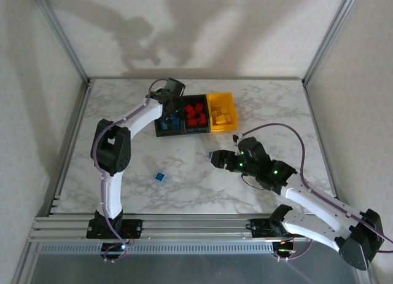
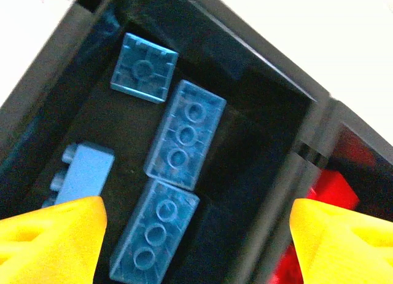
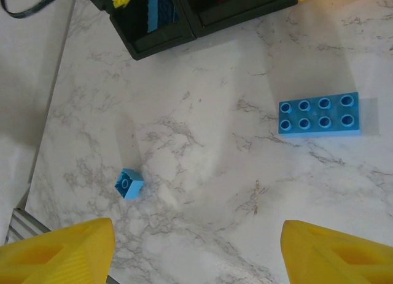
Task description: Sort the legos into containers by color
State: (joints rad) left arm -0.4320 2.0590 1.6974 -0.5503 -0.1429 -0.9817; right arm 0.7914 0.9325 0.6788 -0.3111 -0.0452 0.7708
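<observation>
The containers stand in a row at the back. The left black bin (image 1: 161, 131) holds several blue legos (image 2: 185, 134). The middle black bin (image 1: 196, 129) holds red legos (image 1: 196, 114). The yellow bin (image 1: 220, 99) holds yellow ones (image 1: 223, 117). My left gripper (image 1: 168, 109) hangs open over the left bin, and in its wrist view the left gripper (image 2: 196, 247) has nothing between its yellow fingertips (image 2: 55, 235). A small blue brick (image 1: 159, 176) (image 3: 129, 184) and a long blue brick (image 3: 319, 114) lie on the table. My right gripper (image 1: 215, 158) (image 3: 196, 253) hovers open above the marble between them.
The marble table (image 1: 184, 192) has metal frame posts (image 1: 61, 32) at its back corners and a rail along the near edge (image 1: 196, 225). The left arm's elbow (image 1: 112, 147) rises over the table's left side. The bin corner (image 3: 159, 38) shows at the top of the right wrist view.
</observation>
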